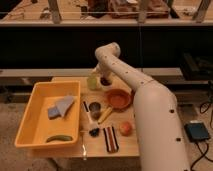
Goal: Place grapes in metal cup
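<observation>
The grapes are a small dark bunch at the far edge of the wooden table, right of a pale green cup. My gripper hangs down from the white arm, right above the grapes and partly hiding them. The metal cup stands upright near the table's middle, in front of the green cup and well apart from the gripper, its dark inside showing.
A yellow tub on the left holds grey cloths and a green item. An orange bowl sits right of the metal cup. A yellow stick, a dark lump, a striped item and a round orange-red fruit lie at the front.
</observation>
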### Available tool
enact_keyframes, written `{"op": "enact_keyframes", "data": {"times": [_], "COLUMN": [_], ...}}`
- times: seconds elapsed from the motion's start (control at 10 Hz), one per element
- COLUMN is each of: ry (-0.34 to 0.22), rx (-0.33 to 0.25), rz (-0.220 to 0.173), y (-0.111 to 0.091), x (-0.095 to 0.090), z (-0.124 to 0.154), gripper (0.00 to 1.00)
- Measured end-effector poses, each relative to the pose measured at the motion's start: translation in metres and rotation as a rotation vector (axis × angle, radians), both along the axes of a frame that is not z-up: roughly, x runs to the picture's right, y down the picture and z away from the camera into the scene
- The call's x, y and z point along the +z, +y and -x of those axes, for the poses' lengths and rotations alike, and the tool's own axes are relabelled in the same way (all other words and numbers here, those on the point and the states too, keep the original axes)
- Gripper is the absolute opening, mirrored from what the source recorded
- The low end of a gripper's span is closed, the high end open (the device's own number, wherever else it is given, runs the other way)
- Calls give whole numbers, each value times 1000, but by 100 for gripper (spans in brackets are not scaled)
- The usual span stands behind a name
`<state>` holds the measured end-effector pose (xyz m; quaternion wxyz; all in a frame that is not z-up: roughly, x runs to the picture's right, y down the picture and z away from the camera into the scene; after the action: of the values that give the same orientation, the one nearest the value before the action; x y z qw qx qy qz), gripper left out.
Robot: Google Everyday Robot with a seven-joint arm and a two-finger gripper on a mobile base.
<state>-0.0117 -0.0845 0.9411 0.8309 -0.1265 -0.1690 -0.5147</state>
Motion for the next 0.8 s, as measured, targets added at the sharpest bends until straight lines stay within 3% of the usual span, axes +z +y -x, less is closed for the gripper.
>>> {"op": "enact_keyframes", "data": {"times": [0.2,0.8], "ry": [-2,10], "rx": [-4,-21], "rz": [1,14], "y": [0,4], "x": [0,3], "z": [0,0], "gripper": [54,54]}}
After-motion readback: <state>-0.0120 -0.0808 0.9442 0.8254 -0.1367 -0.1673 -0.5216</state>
